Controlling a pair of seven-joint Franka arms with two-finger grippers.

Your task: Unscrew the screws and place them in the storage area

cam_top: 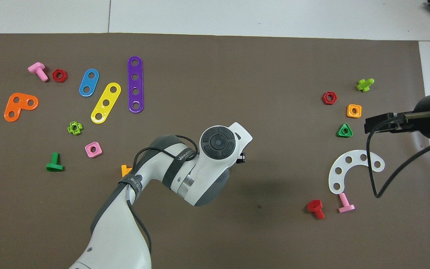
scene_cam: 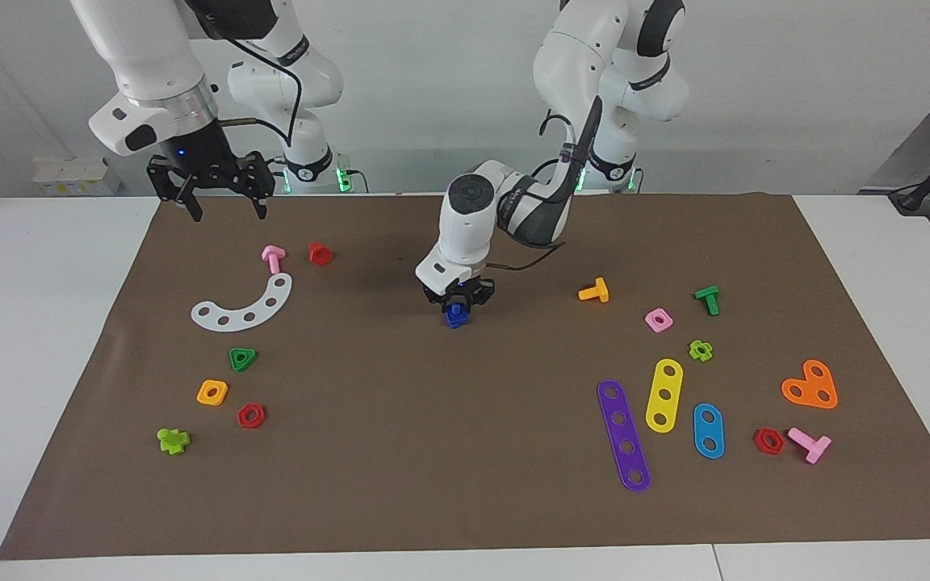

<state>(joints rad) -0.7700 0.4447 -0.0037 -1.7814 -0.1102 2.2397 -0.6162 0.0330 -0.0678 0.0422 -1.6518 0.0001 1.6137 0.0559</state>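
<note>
- A brown mat (scene_cam: 465,452) covers the middle of a white tabletop (scene_cam: 37,323), with small plastic toy parts scattered toward both ends.
- The left tool (scene_cam: 457,304) is low over the centre of the mat, pointing straight down, its fingers clamped on the blue screw (scene_cam: 454,315).
- The blue screw sits mid-mat, well apart from every other part. Only its lower portion shows beneath the fingers; whether it touches the mat cannot be told.
- In the overhead view the left arm's wrist housing covers the blue screw and most of the left tool.
- The orange screw (scene_cam: 594,290), lying toward the left arm's end from the blue screw, shows whole in the facing view; from overhead only a small corner (cam_top: 126,170) shows beside the arm.
- The right tool (scene_cam: 223,206) hangs in the air above the mat's edge at the right arm's end, fingers spread apart and holding nothing. This arm waits.
- From overhead the right arm is partly cut off at the frame edge, and its cable crosses the white curved strip (cam_top: 349,168).
- A pink screw (scene_cam: 273,258) and a red screw (scene_cam: 320,253) lie toward the right arm's end from the blue screw.
</note>
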